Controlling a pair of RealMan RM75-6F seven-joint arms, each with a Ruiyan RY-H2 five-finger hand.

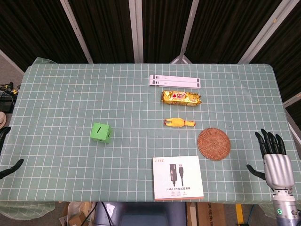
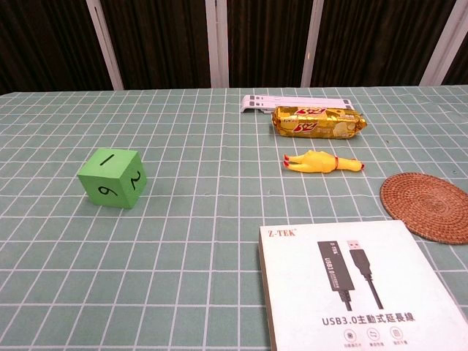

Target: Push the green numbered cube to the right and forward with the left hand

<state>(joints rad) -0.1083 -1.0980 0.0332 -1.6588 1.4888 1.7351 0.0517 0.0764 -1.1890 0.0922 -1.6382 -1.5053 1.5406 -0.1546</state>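
The green numbered cube (image 1: 101, 133) stands on the left half of the green checked table (image 1: 56, 94), well apart from both hands. In the chest view the cube (image 2: 112, 178) shows black digits on its top and two near faces. Only dark fingertips of my left hand (image 1: 5, 150) show at the far left edge of the head view, spread apart and holding nothing, over the table's left edge. My right hand (image 1: 275, 157) hovers at the table's right front corner, fingers extended and empty. Neither hand appears in the chest view.
Right of centre lie two white strips (image 1: 175, 81), a gold snack pack (image 1: 181, 98), a yellow rubber chicken (image 1: 178, 122), a round woven coaster (image 1: 214, 144) and a white USB cable box (image 1: 177, 178) at the front edge.
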